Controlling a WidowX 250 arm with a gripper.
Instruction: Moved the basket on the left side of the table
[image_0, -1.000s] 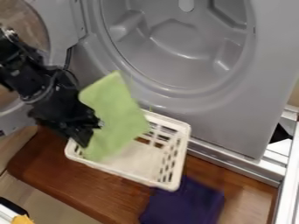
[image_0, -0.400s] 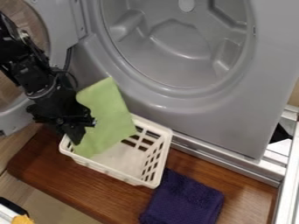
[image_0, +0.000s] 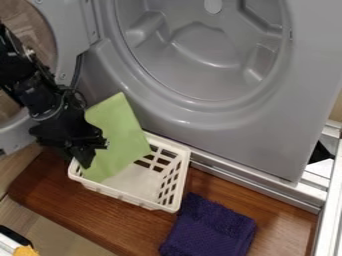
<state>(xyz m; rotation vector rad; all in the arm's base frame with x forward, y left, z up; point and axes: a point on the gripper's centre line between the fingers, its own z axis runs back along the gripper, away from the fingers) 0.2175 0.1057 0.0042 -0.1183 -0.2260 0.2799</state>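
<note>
On the table, the basket has shifted left.

Black, blocky arm; small silvery round detail higher up; thin black cable looped alongside

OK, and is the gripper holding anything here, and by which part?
That can't be told for certain: the gripper is at the left end of the white basket, by the rim, beside the green cloth, and could have either.
</note>
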